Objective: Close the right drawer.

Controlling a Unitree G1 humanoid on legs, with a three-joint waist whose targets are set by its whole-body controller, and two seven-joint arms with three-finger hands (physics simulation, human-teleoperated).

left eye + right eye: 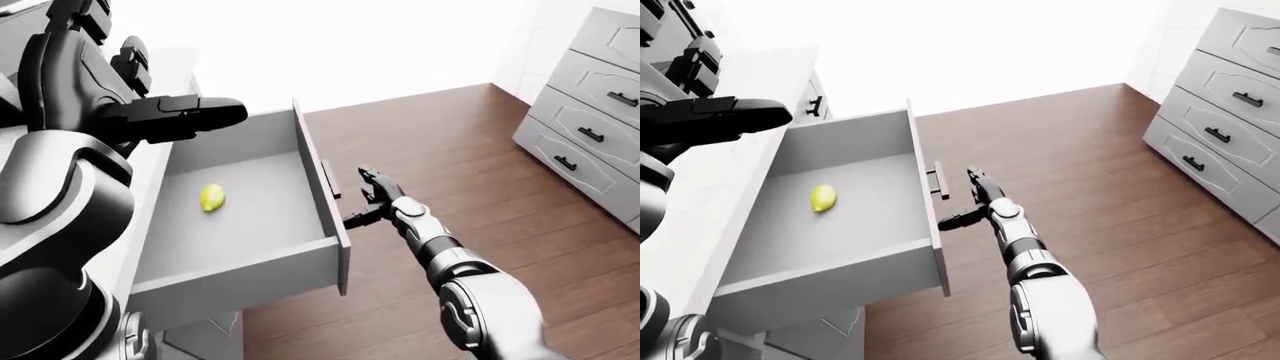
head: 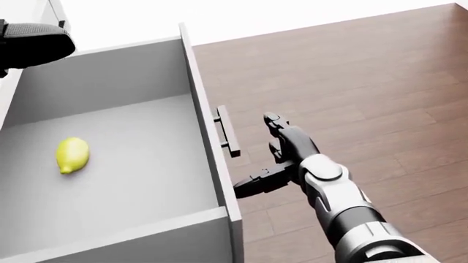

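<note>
The right drawer (image 2: 110, 181) stands pulled far out, filling the left half of the head view, with its front panel running as a long grey edge from about 12 o'clock down to 6 o'clock. A lemon (image 2: 72, 155) lies alone on the drawer floor toward 9 o'clock, well apart from the walls. The handle (image 2: 227, 131) sits on the outer face of the front panel, its long axis parallel to that panel.

The right hand (image 2: 274, 159) hovers over the wooden floor (image 2: 380, 82) just beside the panel, at roughly 3 o'clock from the handle. Its fingers (image 2: 252, 185) are spread and hold nothing; one points toward the panel, close to it, though I cannot tell whether it touches.

The left hand (image 1: 150, 116) is raised high at 10 o'clock in the left-eye view, fingers extended and empty, well apart from the panel.

The right hand is clearly nearer, so the push would run toward 9 o'clock, square to the panel's long axis. A dresser (image 1: 590, 112) stands far off at 2 o'clock.
</note>
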